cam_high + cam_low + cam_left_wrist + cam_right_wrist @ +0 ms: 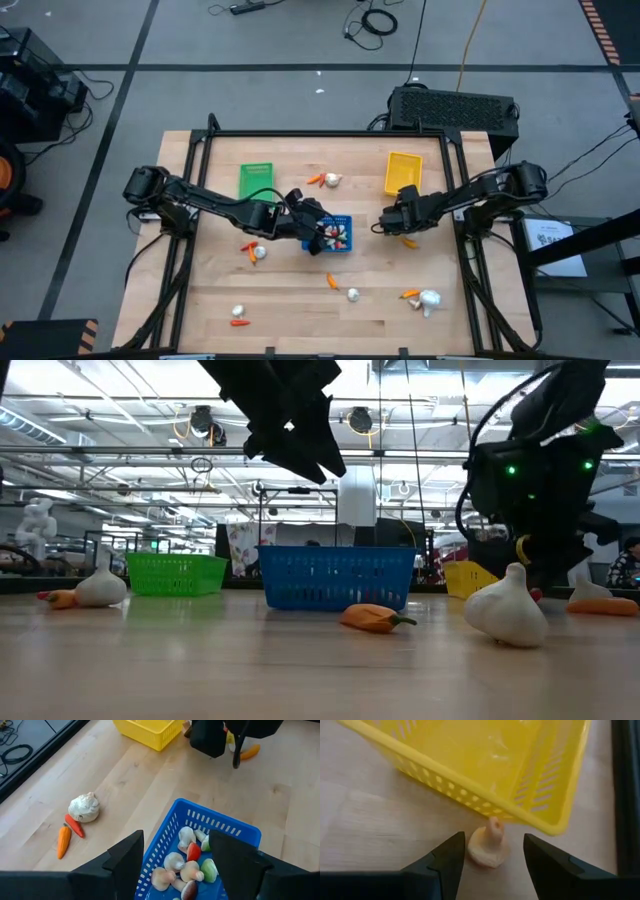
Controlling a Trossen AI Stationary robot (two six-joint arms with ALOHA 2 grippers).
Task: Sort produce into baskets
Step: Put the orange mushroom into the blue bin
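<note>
My left gripper [172, 865] is open and empty above the near-left part of the blue basket [335, 233], which holds several small mushroom-like, red and green pieces [187, 862]. My right gripper [494, 857] is open, low over the table just near of the yellow basket [485, 755]. Its fingers stand on either side of a pale mushroom-like piece [488, 850] that lies on the wood by the basket's corner, and I see no touch. The green basket [256, 181] stands at the far left. Both grippers show in the high view, left [318, 228] and right [384, 221].
Loose produce lies on the table: a garlic bulb with a carrot and a red piece [84, 806] between the green and yellow baskets, a garlic and red bits [256, 251] near the left arm, a carrot [333, 282], garlic bulbs [428, 300] and carrots along the near edge.
</note>
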